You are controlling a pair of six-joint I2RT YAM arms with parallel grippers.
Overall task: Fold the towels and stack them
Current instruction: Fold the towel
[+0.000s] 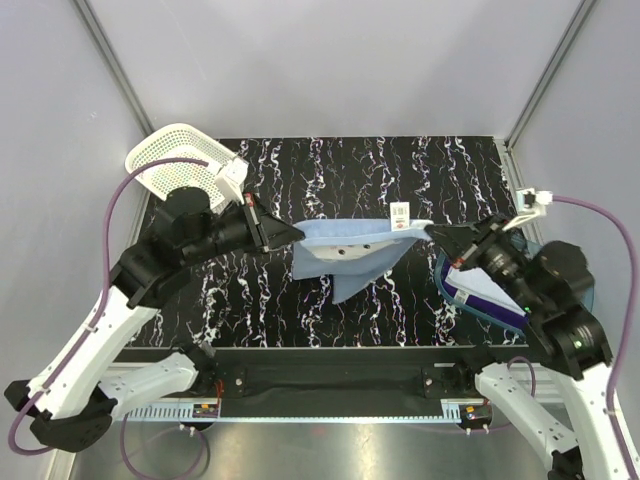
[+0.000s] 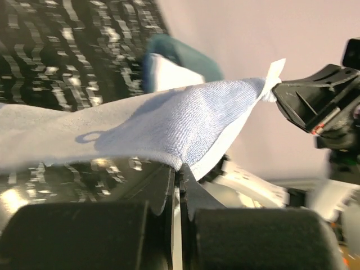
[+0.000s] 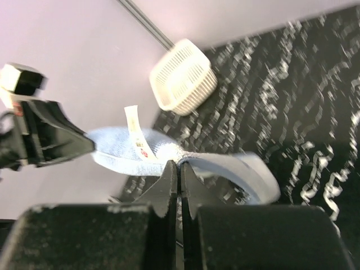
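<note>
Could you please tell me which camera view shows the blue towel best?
The top view: the whole blue towel is seen, held up between the left tool and right tool. The left wrist view gives only a close stretch of it; the right wrist view, a blurred edge and its label.

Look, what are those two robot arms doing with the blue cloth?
They are holding a light blue towel stretched between them over the black table. The left tool pinches one corner, the right tool the other, by the tag. Its middle hangs down. More cloth lies in the blue tub.
</note>
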